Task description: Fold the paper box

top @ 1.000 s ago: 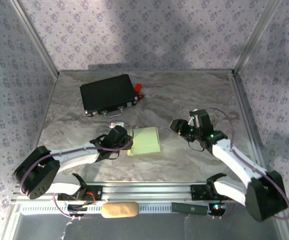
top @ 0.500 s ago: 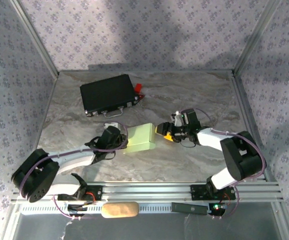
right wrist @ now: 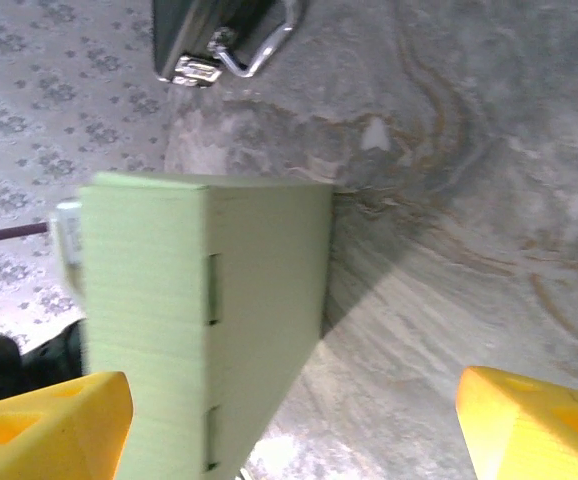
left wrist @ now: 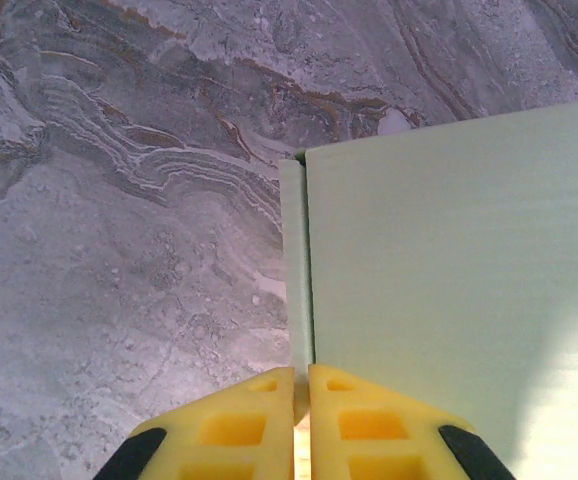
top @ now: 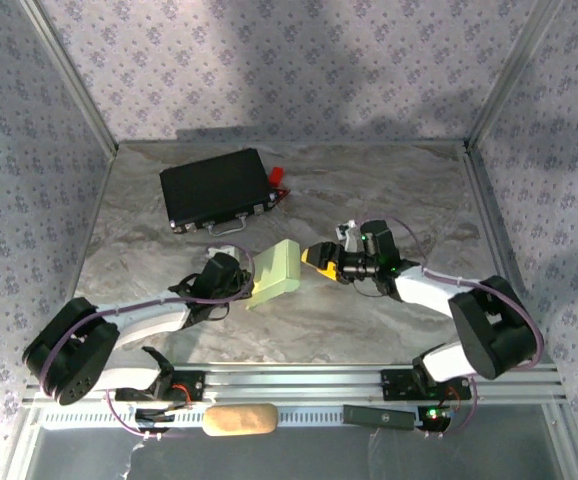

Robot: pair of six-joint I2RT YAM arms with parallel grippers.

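Note:
The paper box point(top: 277, 270) is pale green and stands tilted up on the marble table, between the two grippers. My left gripper point(top: 244, 283) is shut on a thin side flap at its left edge; in the left wrist view the yellow fingertips point(left wrist: 259, 400) pinch that flap of the paper box point(left wrist: 449, 260). My right gripper point(top: 316, 258) is open just right of the box. In the right wrist view the paper box point(right wrist: 199, 300), with two slots along one edge, sits by the left finger of my right gripper point(right wrist: 289, 430), and nothing is gripped.
A black case point(top: 217, 188) with a metal handle point(right wrist: 254, 45) lies at the back left, with a small red piece point(top: 277, 175) at its right end. A tan oblong thing point(top: 239, 420) rests on the front rail. Patterned walls close in three sides.
The right gripper swung left to the box and opened wide. The box went from lying flat to tilted up on edge. The left gripper closed on its left flap.

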